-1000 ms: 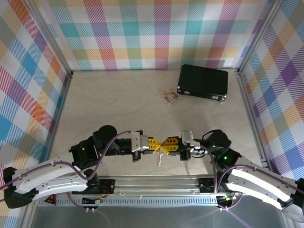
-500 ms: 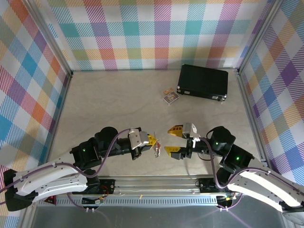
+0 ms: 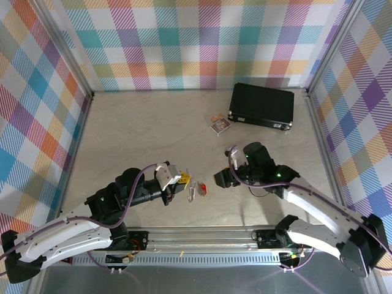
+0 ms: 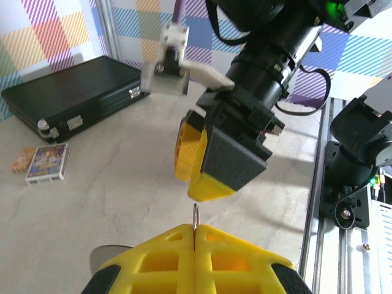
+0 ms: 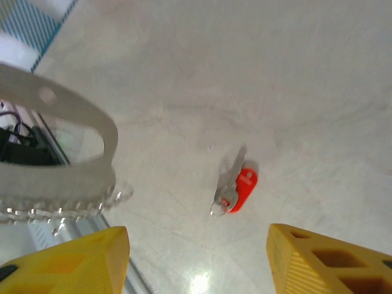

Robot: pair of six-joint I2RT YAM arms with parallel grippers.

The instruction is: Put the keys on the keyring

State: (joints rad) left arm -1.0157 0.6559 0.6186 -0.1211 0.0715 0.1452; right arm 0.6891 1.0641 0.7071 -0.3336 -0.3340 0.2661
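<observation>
One red key (image 5: 241, 187), one keyring (image 5: 68, 105), one black case (image 3: 262, 105), one card packet (image 3: 220, 125)

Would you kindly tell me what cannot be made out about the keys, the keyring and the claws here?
- keyring: in the right wrist view it is blurred near the lens and cut off by the left edge. In the left wrist view it is edge-on, mostly hidden inside the shut left claw.
- keys: in the top view, too small to tell whether they touch the keyring.
- right claw: in the left wrist view, its near finger hides the gap.
</observation>
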